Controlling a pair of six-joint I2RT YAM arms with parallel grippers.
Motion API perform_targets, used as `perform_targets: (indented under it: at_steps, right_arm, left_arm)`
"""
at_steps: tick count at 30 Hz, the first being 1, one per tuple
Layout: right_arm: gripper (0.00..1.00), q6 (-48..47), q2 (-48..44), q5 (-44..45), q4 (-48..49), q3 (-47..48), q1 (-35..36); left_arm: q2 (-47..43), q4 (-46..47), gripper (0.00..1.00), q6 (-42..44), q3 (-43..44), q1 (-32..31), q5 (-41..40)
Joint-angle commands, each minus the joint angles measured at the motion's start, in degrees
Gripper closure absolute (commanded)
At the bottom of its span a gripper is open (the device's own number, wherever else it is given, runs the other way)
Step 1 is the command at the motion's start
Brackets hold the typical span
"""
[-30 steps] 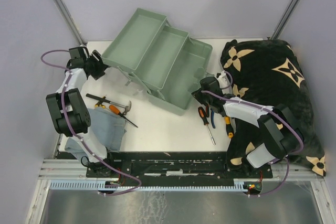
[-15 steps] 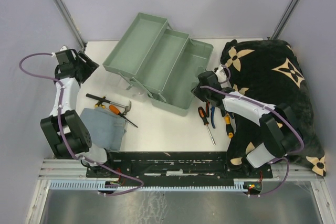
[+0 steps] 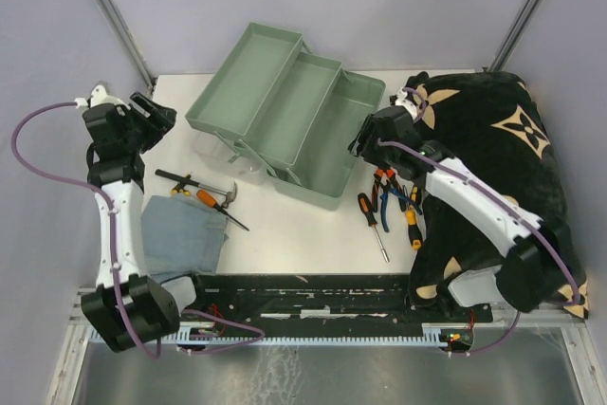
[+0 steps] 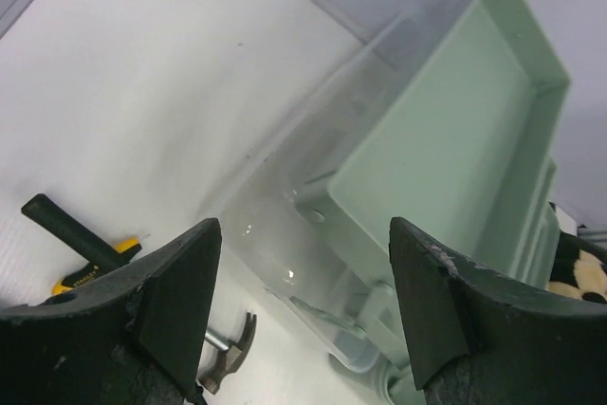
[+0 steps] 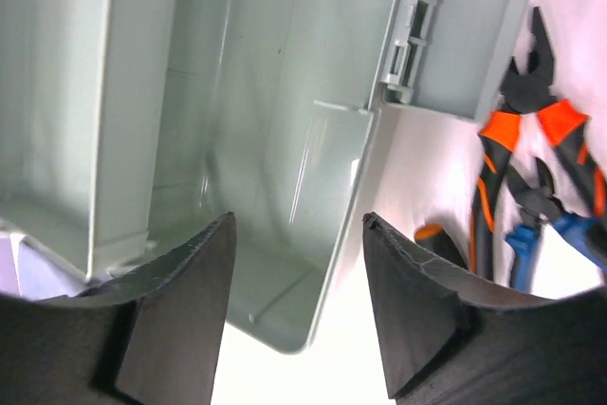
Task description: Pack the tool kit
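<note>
Sitting toward 12 o'clock on the white table (image 3: 294, 234) in the top view, the pale green toolbox (image 3: 285, 106) had its trays folded out. The hammer (image 3: 224, 198) lay at 8 o'clock on it beside a folded cloth (image 3: 185, 234). The pliers (image 3: 387, 185) and screwdrivers (image 3: 372, 215) lay at its 4 o'clock, against a flowered black blanket (image 3: 493, 149). The left gripper (image 3: 157, 120) hung at the box's 9 o'clock and the right gripper (image 3: 366, 144) at its 3 o'clock corner.

In the left wrist view, the left gripper (image 4: 303, 234) stood wide and empty. The top tray (image 4: 446, 130) lay at 1 o'clock and the hammer head (image 4: 232, 358) at 7 o'clock.

In the right wrist view, the right gripper (image 5: 299, 234) was parted, holding nothing, over the box's bottom compartment (image 5: 247, 139). The orange-handled pliers (image 5: 522, 130) lay at 3 o'clock.
</note>
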Motion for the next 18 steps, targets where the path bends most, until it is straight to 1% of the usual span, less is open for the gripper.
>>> perform_targets:
  at_steps: [1,4,9,13,15,18]
  right_arm:
    - [0.33,-8.32,-9.99,1.81,-6.33,-0.47,-0.08]
    - [0.29,-9.68,-15.35,2.61,-8.11,-5.24,-0.05]
    - [0.28,-11.71,-20.87,3.29,-14.18,-10.91,0.00]
    - [0.28,-12.16,-23.16,-1.90,-15.58,-16.15,-0.05]
    - [0.28,-12.49,-23.45,-4.67,-16.13,-17.74,-0.08]
    - [0.28,-13.20,-24.21,-9.96,-15.46,-19.72,-0.03]
  left_arm:
    - [-7.43,2.71,0.22,0.54,-2.65,0.03,4.71]
    - [-11.73,2.66,0.21,-2.01,-6.38,0.05,6.90]
    - [-16.20,-0.83,0.22,-2.16,-9.92,0.08,12.48]
    - [-19.88,-4.02,0.22,-0.47,-11.34,0.07,14.18]
    - [-21.46,-6.43,0.22,-0.47,-12.64,0.06,12.48]
    - [-24.11,-10.05,0.22,-2.03,-15.85,0.09,5.99]
